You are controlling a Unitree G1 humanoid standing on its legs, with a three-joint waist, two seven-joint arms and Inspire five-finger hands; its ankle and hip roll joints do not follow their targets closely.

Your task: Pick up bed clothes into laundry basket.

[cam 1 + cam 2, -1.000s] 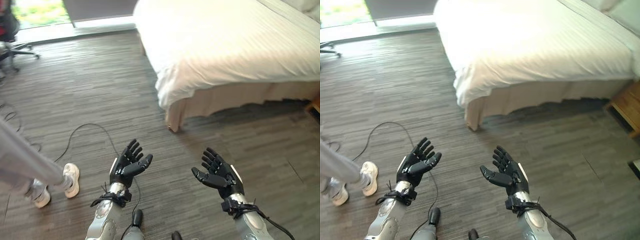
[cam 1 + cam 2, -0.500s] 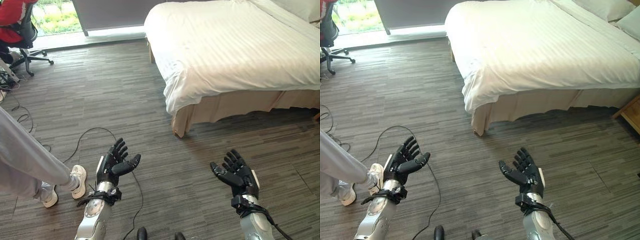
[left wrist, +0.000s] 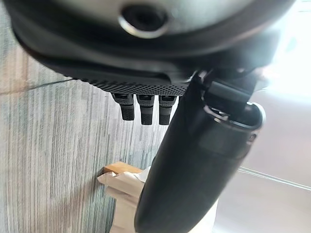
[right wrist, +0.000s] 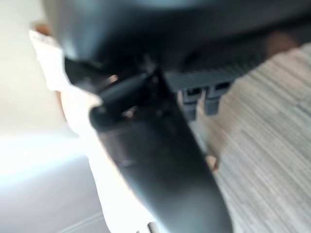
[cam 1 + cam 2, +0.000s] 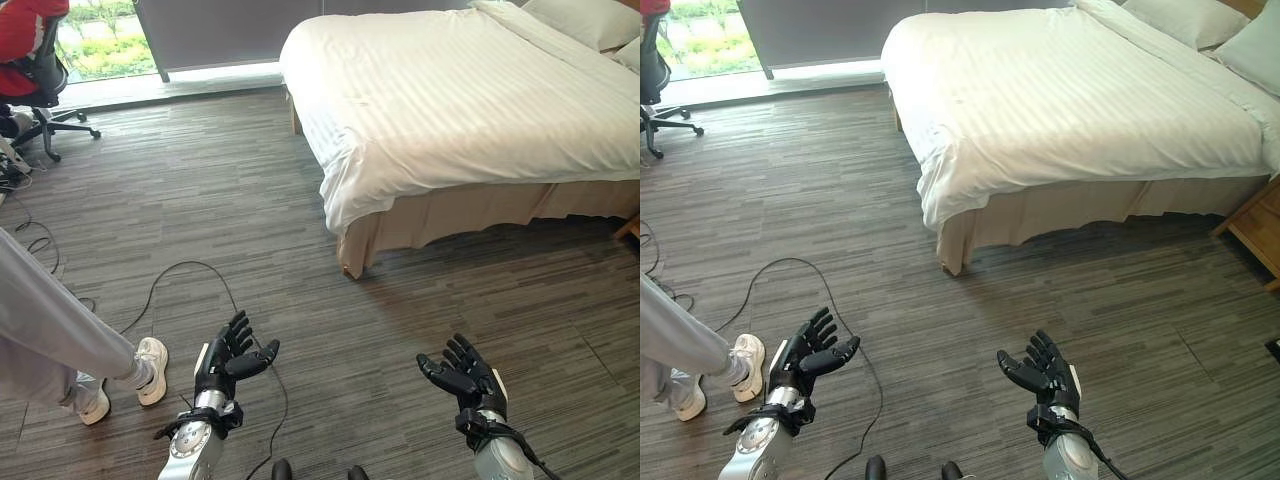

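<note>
Both arms reach forward over the wood-grain floor, palms facing each other and nothing in either one. The left hand sits at the near left, fingers straight and spread, thumb angled out toward the middle; its wrist view shows straight fingers and the thumb above bare floor. The right hand sits at the near right, fingers relaxed and fanned out, likewise empty; its own wrist view agrees, with straight fingers past the thumb. The two hands are well apart from each other and from the bed.

The bed fills the far right of the scene. The bed clothes, a white striped sheet or duvet, lie spread flat over the mattress and hang down over its near edge and its left corner. Below them a beige bed skirt runs along the near side to the floor. Pillows lie at the far right end of the bed. A wooden nightstand stands at the right edge, just beside the bed.

At the near left a person's leg in light grey trousers comes in, with white trainers on the floor, near the left hand. An office chair stands at the far left by a bright window.
</note>
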